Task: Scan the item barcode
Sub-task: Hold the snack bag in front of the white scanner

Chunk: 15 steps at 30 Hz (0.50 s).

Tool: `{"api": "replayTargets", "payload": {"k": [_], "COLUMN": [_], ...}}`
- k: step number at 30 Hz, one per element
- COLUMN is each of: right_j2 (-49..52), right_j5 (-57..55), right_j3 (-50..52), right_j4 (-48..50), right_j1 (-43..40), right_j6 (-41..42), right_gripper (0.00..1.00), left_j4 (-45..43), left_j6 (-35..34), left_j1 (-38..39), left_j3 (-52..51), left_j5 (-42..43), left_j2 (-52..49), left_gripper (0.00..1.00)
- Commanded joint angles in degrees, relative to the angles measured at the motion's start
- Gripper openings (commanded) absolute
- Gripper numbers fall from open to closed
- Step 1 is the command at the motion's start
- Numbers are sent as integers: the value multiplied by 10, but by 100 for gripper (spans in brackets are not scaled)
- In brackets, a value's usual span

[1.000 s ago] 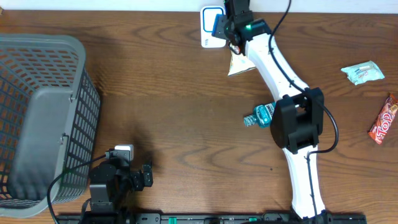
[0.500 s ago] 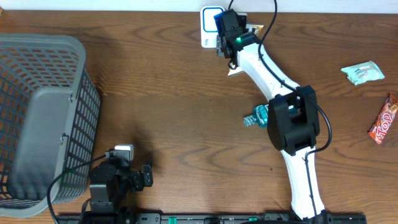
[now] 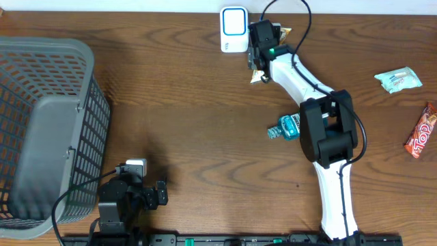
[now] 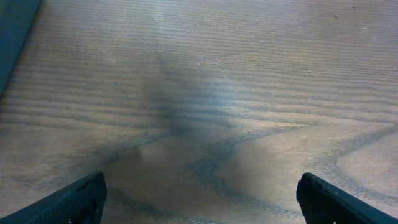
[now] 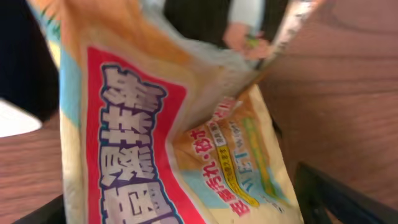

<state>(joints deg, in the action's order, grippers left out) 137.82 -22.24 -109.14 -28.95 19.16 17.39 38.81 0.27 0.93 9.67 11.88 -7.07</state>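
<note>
Hovering just beside the white scanner (image 3: 233, 29) at the tabletop's (image 3: 191, 102) far edge, the right hand (image 5: 186, 204) spreads its fingers wide with the printed packet (image 5: 124, 137) between them; the left hand (image 4: 202, 199) gapes empty.

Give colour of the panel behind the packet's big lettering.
Red panel, white lettering, on the packet; right wrist view shows it best.
</note>
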Motion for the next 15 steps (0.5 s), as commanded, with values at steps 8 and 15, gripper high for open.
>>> {"api": "replayTargets", "payload": {"k": [8,15], "right_j2": [-16,-33], "right_j5": [81,220], "right_j3": [21,5], "right_j4": [23,-10], "right_j1": [-6,-10], "right_j6": [-23,16], "right_gripper": [41,1], "left_j4": [7,7], "left_j6": [6,6], "left_j1": [0,0], "left_j3": [-3,-3], "left_j5": [1,1], "left_j2": [1,1], "left_gripper": [98,98]}}
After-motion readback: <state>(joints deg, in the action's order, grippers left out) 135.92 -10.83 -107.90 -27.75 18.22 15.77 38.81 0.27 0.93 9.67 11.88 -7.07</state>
